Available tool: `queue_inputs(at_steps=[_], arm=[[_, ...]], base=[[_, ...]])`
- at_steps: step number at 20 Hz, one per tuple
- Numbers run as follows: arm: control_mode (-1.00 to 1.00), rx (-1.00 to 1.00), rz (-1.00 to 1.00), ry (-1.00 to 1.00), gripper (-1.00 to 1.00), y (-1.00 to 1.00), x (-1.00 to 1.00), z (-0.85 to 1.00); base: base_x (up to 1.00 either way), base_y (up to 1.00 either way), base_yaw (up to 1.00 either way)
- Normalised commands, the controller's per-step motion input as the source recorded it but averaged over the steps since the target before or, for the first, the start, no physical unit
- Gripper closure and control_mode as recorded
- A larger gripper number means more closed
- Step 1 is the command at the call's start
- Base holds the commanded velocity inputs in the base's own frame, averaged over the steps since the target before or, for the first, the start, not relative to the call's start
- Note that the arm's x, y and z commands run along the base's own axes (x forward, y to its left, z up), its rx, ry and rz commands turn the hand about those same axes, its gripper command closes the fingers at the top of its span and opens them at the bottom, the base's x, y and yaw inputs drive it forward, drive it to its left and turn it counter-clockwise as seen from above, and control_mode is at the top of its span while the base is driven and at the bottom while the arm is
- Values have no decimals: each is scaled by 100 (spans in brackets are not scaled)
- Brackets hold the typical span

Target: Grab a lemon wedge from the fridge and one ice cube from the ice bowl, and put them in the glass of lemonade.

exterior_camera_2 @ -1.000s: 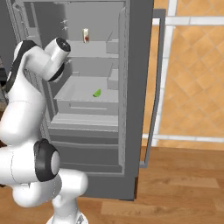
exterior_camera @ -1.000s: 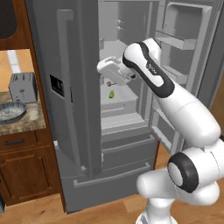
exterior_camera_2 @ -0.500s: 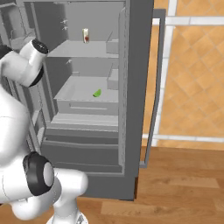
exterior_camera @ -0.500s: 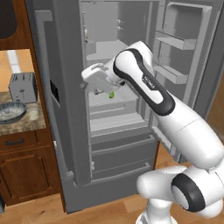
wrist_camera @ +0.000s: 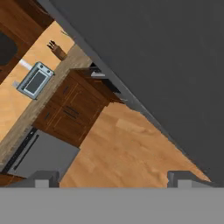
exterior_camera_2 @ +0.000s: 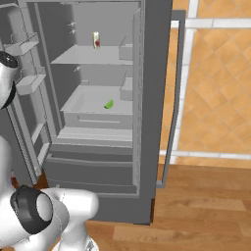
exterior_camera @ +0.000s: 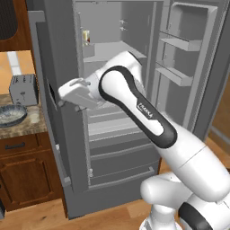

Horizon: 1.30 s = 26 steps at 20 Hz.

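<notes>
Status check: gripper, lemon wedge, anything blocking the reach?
Gripper open, empty. Lemon wedge on fridge shelf, untouched. Left fridge door right beside the hand.

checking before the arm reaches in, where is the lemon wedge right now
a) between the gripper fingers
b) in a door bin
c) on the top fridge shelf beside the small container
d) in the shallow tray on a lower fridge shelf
d: in the right base view the lemon wedge lies in the shallow grey tray inside the open fridge, below the shelf with the small container.

tiny yellow-green lemon wedge point(exterior_camera_2: 109, 104) lying on a middle shelf inside the open grey fridge point(exterior_camera_2: 147, 73); grey-blue ice bowl point(exterior_camera: 10, 115) on the counter left of it.
</notes>
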Motion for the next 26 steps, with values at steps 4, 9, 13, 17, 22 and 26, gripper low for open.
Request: queue_inputs(at_steps=[4, 9, 13, 17, 22, 26], arm=[[-100, 0, 0, -1, -100, -71, -25, 41], [-100, 0, 0, 0, -100, -100, 21, 55], [-100, -4, 0, 14, -100, -100, 98, 23], [-100, 2, -1, 17, -100, -95, 100, -1], [-100, 0, -5, 21, -100, 4, 100, -40], [-100, -7, -1, 23, -100, 100, 88, -96]], base=[[0, 0, 0], [0, 0, 0], [0, 0, 0], [0, 0, 0], [0, 0, 0], [0, 0, 0]])
